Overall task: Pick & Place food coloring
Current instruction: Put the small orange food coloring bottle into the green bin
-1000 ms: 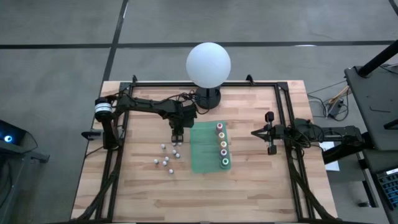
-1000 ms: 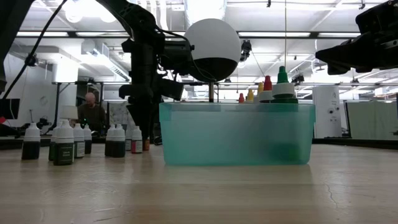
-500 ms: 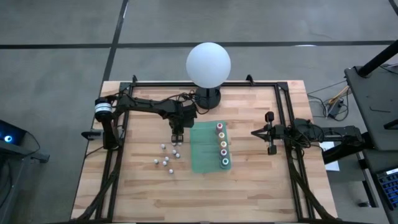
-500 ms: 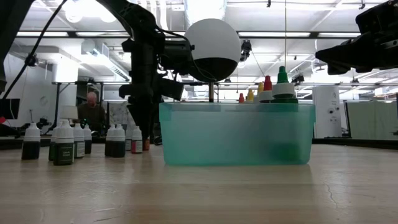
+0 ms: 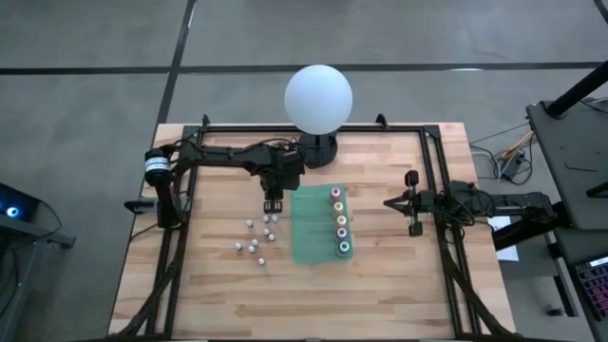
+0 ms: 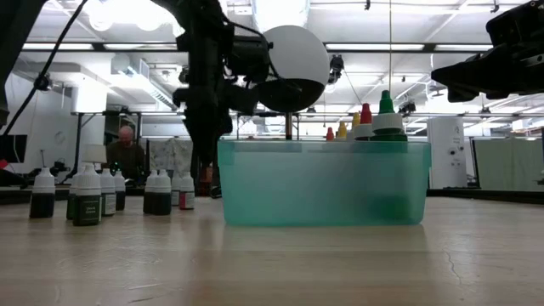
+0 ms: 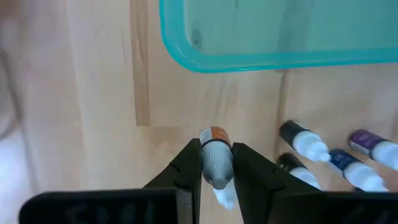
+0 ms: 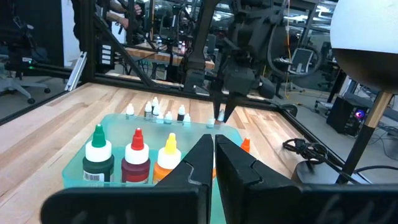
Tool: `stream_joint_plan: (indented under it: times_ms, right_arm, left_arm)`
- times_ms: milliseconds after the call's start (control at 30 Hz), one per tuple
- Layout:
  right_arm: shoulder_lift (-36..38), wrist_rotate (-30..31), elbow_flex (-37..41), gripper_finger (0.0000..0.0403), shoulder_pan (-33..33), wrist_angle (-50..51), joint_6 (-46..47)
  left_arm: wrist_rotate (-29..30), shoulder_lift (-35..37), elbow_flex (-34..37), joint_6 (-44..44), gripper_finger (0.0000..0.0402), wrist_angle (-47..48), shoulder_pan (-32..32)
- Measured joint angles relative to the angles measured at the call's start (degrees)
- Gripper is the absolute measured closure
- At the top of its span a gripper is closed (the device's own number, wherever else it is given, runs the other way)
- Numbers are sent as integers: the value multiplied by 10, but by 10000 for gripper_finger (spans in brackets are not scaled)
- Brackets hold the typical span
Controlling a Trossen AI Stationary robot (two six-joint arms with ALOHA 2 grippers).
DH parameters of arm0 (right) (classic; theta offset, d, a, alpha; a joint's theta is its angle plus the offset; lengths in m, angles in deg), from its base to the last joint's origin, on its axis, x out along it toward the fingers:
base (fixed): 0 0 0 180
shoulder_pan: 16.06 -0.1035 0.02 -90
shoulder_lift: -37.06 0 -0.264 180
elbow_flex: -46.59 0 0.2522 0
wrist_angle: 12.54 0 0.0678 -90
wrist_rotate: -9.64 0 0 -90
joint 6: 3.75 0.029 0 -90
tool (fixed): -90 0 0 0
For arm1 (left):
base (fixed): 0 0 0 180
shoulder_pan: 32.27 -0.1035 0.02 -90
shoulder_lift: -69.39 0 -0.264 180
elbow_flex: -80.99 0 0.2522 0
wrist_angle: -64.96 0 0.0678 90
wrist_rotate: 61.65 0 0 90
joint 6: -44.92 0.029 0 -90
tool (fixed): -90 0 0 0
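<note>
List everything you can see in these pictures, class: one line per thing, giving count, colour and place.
Teal tub: one, translucent teal, table centre.
Colour-topped bottles: five; pink, yellow, orange, red and green tops; in a row inside the tub.
White-capped bottles: at least six, dark bodies, standing on the table beside the tub, on the left arm's side.
Held bottle: one, grey with an orange band, between the left gripper's fingers.
Globe lamp: one, white on a black base, at the table's edge.
Table: one, light wood.
People: two, in the room around.
Left gripper: shut on the held bottle, near the tub.
Right gripper: shut, empty, on the tub's other side.
</note>
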Motion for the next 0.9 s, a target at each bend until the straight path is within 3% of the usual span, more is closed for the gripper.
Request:
stream_joint_plan:
  times_ms: [400,900]
  right_arm:
    - [0,0,0,394,0,0,0]
    - [0,0,0,394,0,0,1]
  left_arm:
    - [0,1,-96,-11,353,45,1]
    - [0,-1,-167,-11,353,57,22]
